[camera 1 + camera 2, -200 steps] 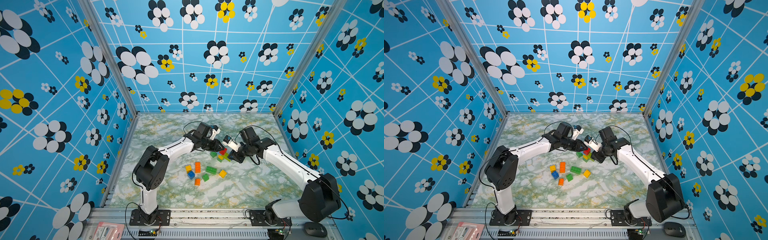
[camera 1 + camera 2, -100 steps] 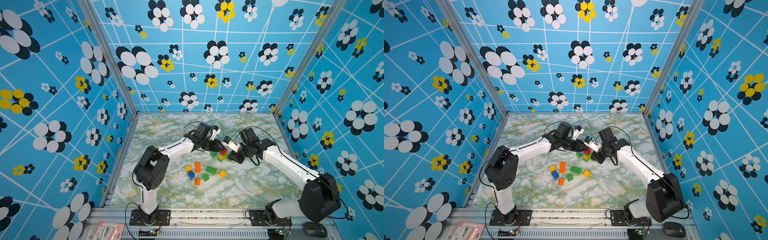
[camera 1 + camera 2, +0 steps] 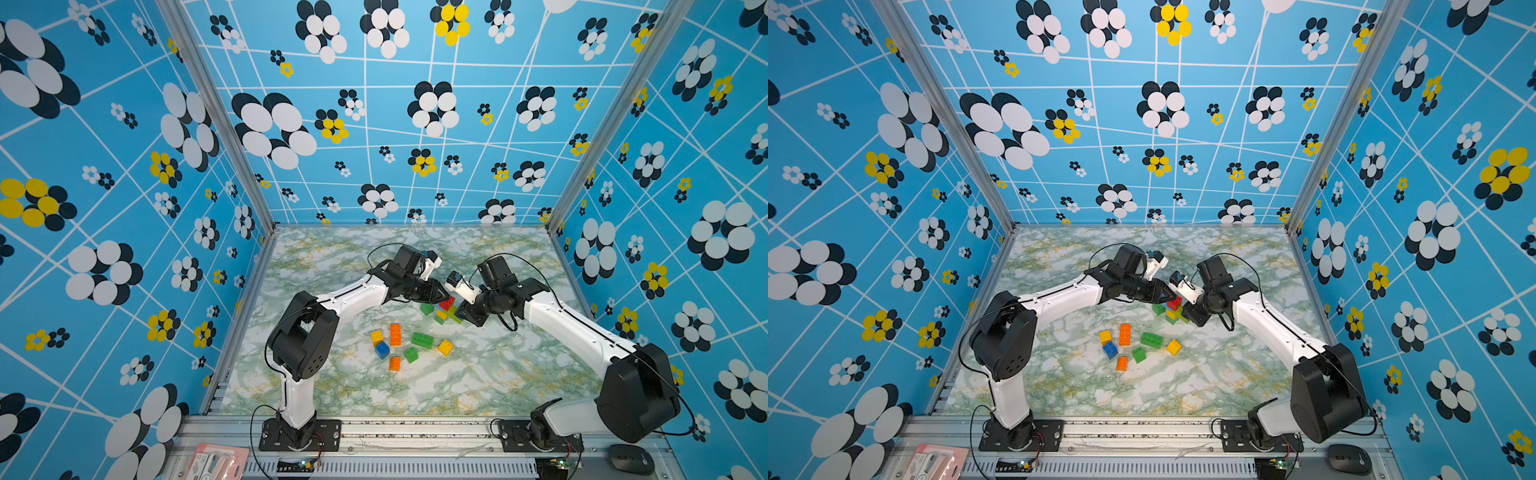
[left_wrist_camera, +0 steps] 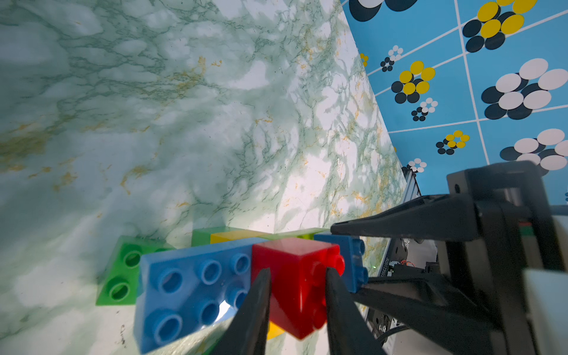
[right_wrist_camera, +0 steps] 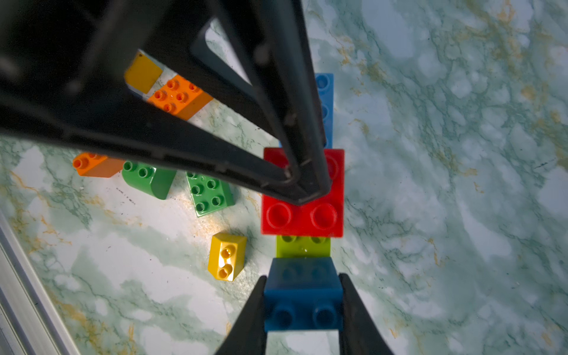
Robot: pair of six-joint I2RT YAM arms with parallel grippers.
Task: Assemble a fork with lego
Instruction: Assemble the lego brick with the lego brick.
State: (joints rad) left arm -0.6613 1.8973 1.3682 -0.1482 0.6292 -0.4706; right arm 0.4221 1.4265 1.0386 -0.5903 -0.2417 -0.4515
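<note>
Both top views, centre frame, just above the loose bricks [image 3: 422, 340]: left gripper [image 3: 444, 297] pinching red brick [image 3: 447, 303], right gripper [image 5: 302, 278] clamped on blue brick [image 5: 302, 295] — line up studs, press straight, keep grips tight.

The joined bricks [image 3: 442, 316] are held up above the middle of the table [image 3: 478, 374], between the left gripper [image 3: 445, 298] on their left and the right gripper [image 3: 460, 316] on their right. Loose bricks [image 3: 422, 340] are lying nearer, slightly left.
</note>
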